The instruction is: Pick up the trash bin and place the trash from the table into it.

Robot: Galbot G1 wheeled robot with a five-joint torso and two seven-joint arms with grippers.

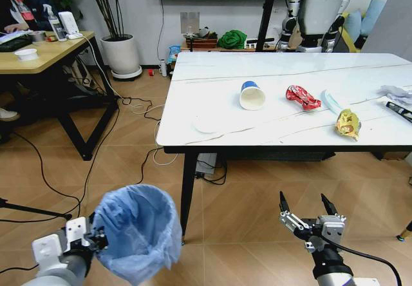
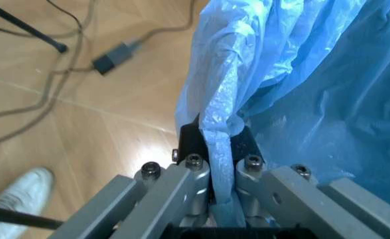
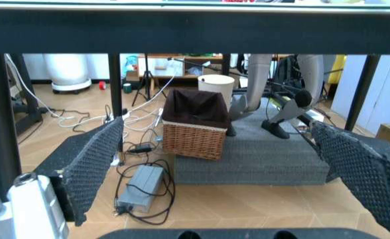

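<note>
Higher than the worktop (image 1: 193, 99): trash bin (image 1: 138, 231) gripped at its rim, short of the near edge.
Left gripper (image 2: 222, 164) had its fingers (image 2: 191, 172) closed on a fold of the bin's blue liner, holding the bin over the floor near a worktop leg (image 1: 187, 192). Right gripper (image 1: 308, 210) hung before the dark edge, fingers (image 3: 89, 167) spread wide, nothing between them. Paper cup (image 1: 252, 95), red wrapper (image 1: 302, 96) and yellow wrapper (image 1: 348, 123) lay on the top, floor beneath clear ahead of the right gripper.

Ahead of my right gripper, wood-look floor (image 1: 244, 234) runs to a wicker basket (image 3: 193, 130) on a grey mat (image 3: 268, 159); far left stands a wooden desk (image 1: 51, 51) beside a white planter (image 1: 121, 55).
</note>
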